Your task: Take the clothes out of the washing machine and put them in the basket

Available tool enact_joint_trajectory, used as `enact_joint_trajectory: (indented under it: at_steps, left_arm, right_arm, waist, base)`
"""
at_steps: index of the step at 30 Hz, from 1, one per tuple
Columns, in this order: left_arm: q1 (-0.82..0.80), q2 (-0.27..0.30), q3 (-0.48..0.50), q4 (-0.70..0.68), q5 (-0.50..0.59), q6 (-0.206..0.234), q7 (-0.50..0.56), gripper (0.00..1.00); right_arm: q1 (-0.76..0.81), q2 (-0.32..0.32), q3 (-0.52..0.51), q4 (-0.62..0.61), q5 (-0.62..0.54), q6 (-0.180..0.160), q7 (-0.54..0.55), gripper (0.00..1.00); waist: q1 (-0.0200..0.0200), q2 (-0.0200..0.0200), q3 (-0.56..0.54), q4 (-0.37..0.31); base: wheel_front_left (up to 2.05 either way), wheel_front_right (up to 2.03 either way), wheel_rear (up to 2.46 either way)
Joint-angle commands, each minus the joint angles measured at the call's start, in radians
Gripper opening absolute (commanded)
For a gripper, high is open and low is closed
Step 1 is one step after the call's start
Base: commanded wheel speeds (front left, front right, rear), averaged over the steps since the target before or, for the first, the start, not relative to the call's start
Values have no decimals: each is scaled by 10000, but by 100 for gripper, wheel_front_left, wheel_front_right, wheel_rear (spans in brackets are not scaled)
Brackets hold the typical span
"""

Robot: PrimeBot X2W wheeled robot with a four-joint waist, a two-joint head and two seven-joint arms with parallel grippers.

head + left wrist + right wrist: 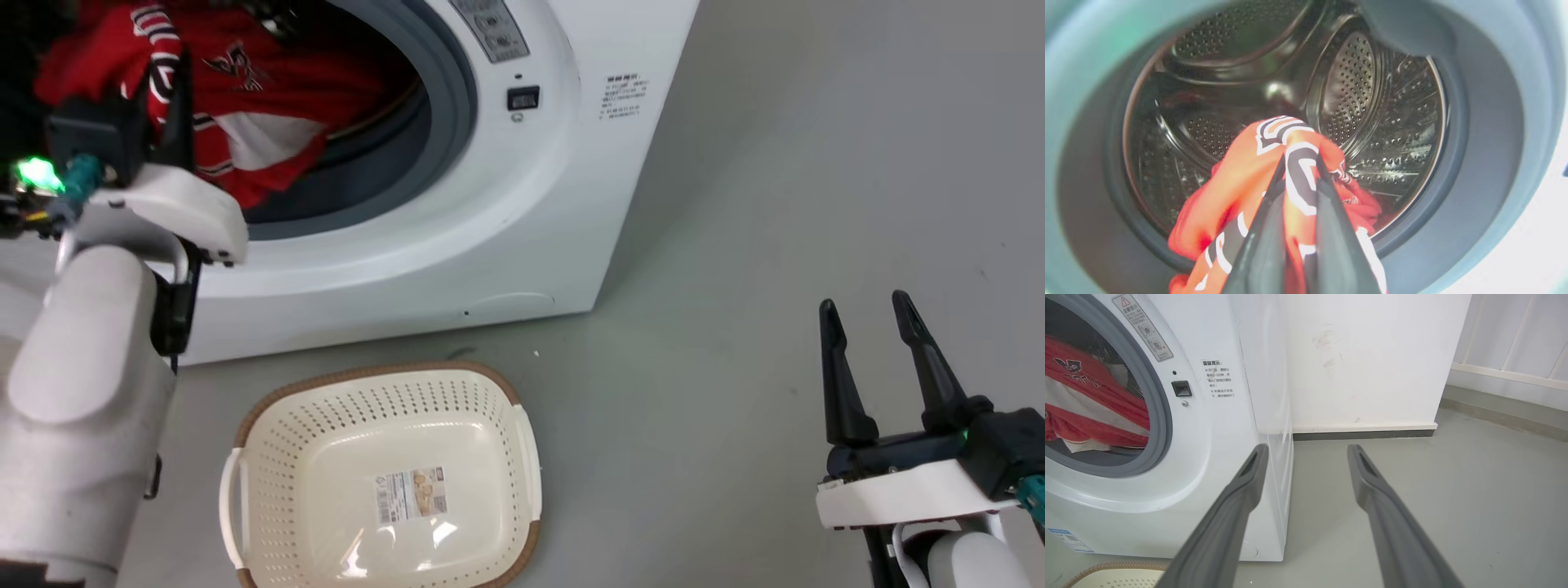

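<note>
Some clothes (1237, 183) clamped in the left end effector (1300, 159) at the washer (1486, 143) mouth; right end effector (864, 300) gapes wide near the basket (282, 441).

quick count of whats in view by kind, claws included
White front-loading washing machine: 1
Cream perforated plastic basket: 1
Red jersey clothes bundle: 1
Dark two-fingered claws: 2 (left claw, right claw)
Total: 5
</note>
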Motion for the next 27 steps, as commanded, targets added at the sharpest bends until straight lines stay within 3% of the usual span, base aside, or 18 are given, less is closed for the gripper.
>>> enact_joint_trajectory:
  at_steps: [1,7,18,27]
  left_arm:
    - [209,-35,53,-447,103,107,-74,0]
    - [1563,-133,252,-2628,306,493,-74,0]
    - [3532,-6,627,-5859,550,781,-76,0]
    - [5074,103,697,-7604,406,1112,53,0]
  right_arm:
    - [126,7,-82,24,-50,-10,-24,100]
    - [265,7,-323,80,-186,-10,-24,100]
    - [655,11,-537,156,-250,-10,-24,100]
    - [872,9,-486,140,-214,-10,-24,100]
  waist:
    - [3,-1,-459,304]
    - [3,-1,-997,575]
    - [3,-1,-1873,863]
    - [3,-1,-2117,1070]
  base:
    - [0,0,0]
    - [0,0,0]
    - [0,0,0]
    - [0,0,0]
